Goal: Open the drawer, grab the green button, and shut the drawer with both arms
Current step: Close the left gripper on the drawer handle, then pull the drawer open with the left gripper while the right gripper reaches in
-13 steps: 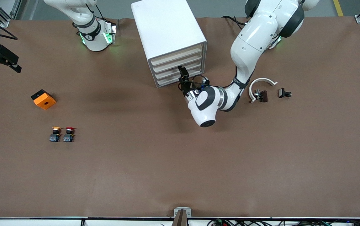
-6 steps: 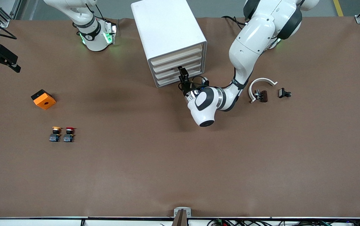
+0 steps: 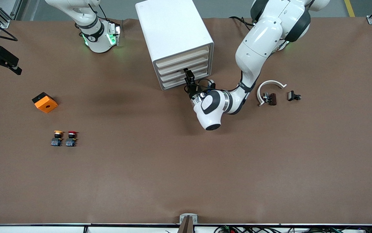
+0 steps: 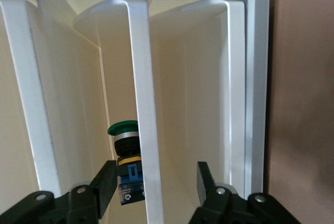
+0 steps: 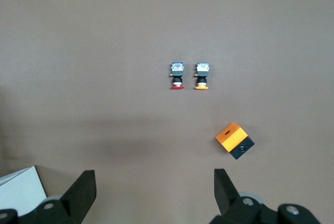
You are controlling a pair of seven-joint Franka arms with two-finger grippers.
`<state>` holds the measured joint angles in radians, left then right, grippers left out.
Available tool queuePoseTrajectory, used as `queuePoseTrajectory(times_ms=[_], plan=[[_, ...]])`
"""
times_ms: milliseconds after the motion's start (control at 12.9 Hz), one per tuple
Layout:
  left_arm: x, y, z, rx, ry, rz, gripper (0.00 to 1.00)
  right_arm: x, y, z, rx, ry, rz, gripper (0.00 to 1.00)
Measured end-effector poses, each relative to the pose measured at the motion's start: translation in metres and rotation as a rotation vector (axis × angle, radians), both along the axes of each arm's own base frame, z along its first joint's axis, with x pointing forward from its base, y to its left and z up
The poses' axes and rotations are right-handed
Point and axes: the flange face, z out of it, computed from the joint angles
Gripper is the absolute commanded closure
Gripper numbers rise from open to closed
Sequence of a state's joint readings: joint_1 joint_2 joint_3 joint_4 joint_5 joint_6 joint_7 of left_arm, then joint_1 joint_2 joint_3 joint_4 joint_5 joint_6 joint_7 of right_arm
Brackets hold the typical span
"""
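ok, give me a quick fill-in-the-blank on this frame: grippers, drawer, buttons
1. The left gripper is at the front of the white ____.
2. Seen past the drawer front, the button has a ____ cap.
3. The right gripper is open above the bare ____.
4. Beside the red-capped button stands a ____-capped one.

Missing words: cabinet; green; table; yellow

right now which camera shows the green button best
The left wrist view: the green button sits inside the drawer, just ahead of the open left tool. The front and right wrist views don't show it.
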<state>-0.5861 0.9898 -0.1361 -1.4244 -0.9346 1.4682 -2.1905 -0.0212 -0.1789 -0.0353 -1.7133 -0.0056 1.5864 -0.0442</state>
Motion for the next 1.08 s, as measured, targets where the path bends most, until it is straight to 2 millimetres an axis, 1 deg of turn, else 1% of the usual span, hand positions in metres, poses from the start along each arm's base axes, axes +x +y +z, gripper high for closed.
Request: queuePoseTrajectory(times_ms=[77, 155, 310, 387, 465, 542, 620, 697, 775, 852, 1085], plan=[[-0.002, -0.002, 0.0, 0.0, 0.0, -0.004, 0.34, 0.0, 0.003, 0.0, 0.0, 0.0, 0.0, 0.0], [-0.003, -0.003, 0.0, 0.0, 0.0, -0.007, 0.41, 0.0, 0.005, 0.0, 0.0, 0.0, -0.001, 0.0], [-0.003, -0.003, 0.0, -0.001, 0.0, -0.007, 0.59, 0.0, 0.005, 0.0, 0.001, 0.0, -0.002, 0.0], [-0.003, -0.003, 0.001, -0.001, -0.001, -0.007, 0.61, 0.0, 0.005, 0.001, 0.001, -0.001, -0.002, 0.0], [-0.002, -0.003, 0.001, -0.002, -0.002, -0.007, 0.69, 0.0, 0.005, 0.002, 0.0, -0.003, -0.002, 0.0], [-0.002, -0.003, 0.001, -0.003, -0.002, -0.007, 0.8, 0.0, 0.005, 0.002, 0.0, -0.004, -0.003, 0.0], [-0.002, -0.003, 0.001, -0.004, -0.003, -0.007, 0.83, 0.002, 0.005, 0.0, 0.001, -0.001, -0.004, 0.0], [-0.002, -0.003, 0.001, -0.005, -0.003, -0.007, 0.83, 0.005, 0.006, -0.005, 0.001, 0.011, -0.002, 0.0], [-0.002, -0.003, 0.001, -0.007, -0.003, -0.008, 0.84, 0.011, 0.008, -0.016, 0.001, 0.034, 0.003, 0.0], [-0.002, -0.003, 0.001, -0.007, -0.003, -0.007, 0.89, 0.021, 0.014, -0.035, 0.001, 0.069, 0.014, 0.0], [0.003, 0.0, 0.002, -0.001, 0.0, 0.002, 0.94, 0.056, 0.034, -0.091, -0.004, 0.159, 0.05, 0.0]])
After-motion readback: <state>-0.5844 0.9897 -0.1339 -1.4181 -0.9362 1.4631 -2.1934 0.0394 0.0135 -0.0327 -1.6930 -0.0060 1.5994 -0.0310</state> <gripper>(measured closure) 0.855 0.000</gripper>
